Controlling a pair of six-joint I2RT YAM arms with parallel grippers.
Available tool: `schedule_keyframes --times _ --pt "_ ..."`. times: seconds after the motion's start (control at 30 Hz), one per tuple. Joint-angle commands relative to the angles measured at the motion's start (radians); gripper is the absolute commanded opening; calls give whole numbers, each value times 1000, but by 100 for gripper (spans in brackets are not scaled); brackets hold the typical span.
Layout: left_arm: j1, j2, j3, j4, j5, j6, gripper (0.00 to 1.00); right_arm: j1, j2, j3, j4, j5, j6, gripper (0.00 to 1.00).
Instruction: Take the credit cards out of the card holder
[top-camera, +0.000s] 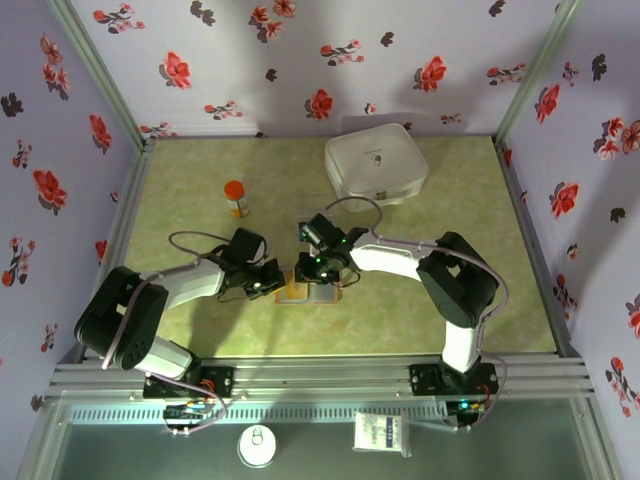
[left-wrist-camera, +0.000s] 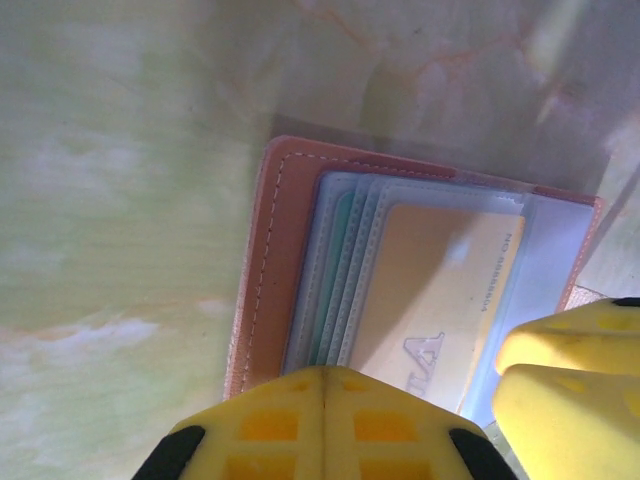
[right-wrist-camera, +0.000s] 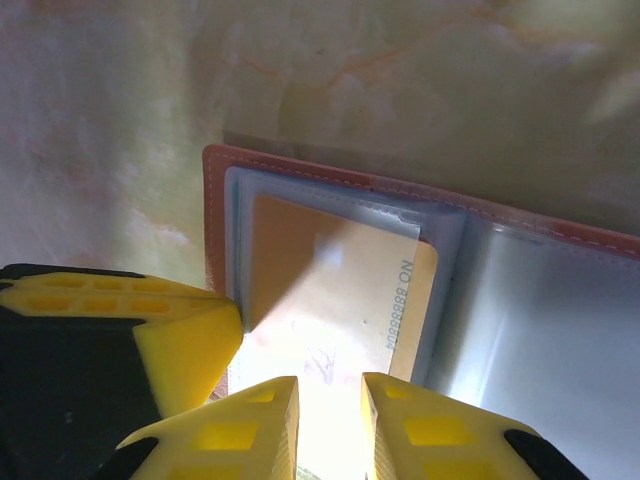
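The card holder (top-camera: 310, 293) lies open on the green table between my two grippers, its tan leather edge (left-wrist-camera: 255, 260) framing blue-grey and clear pockets. A yellow credit card (right-wrist-camera: 340, 290) sits in the top clear pocket, one end poking out past it. A teal card edge (left-wrist-camera: 338, 270) shows among the stacked pockets. My left gripper (left-wrist-camera: 325, 385) is shut, its tips down on the holder's left side with nothing between them. My right gripper (right-wrist-camera: 330, 400) stands over the yellow card with its fingers a narrow gap apart, close beside the left fingers (right-wrist-camera: 150, 340).
An orange pill bottle (top-camera: 236, 198) stands at the back left. A white rounded square case (top-camera: 376, 166) sits at the back right. Flowered walls close in the table on three sides. The arms' bases are at the near edge.
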Motion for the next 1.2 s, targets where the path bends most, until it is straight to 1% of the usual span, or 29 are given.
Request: schedule_keyframes --times 0.0,0.17,0.4,0.6,0.8,0.97,1.17 --pt "5 15 23 22 26 -1 0 8 27 0 -23 7 -3 24" --pt "5 22 22 23 25 -2 0 8 38 -3 -20 6 -3 24" --pt "5 -11 25 24 25 -7 0 7 33 -2 -23 11 -6 24" --pt "0 14 37 33 32 -5 0 8 12 -5 -29 22 -3 24" --pt "-1 73 39 45 46 4 0 7 -7 -10 -42 41 -6 24" --pt "0 94 57 -8 33 34 0 6 -24 -24 -49 58 -5 24" --pt "0 58 22 -37 1 37 0 7 -36 -27 -47 75 -2 24"
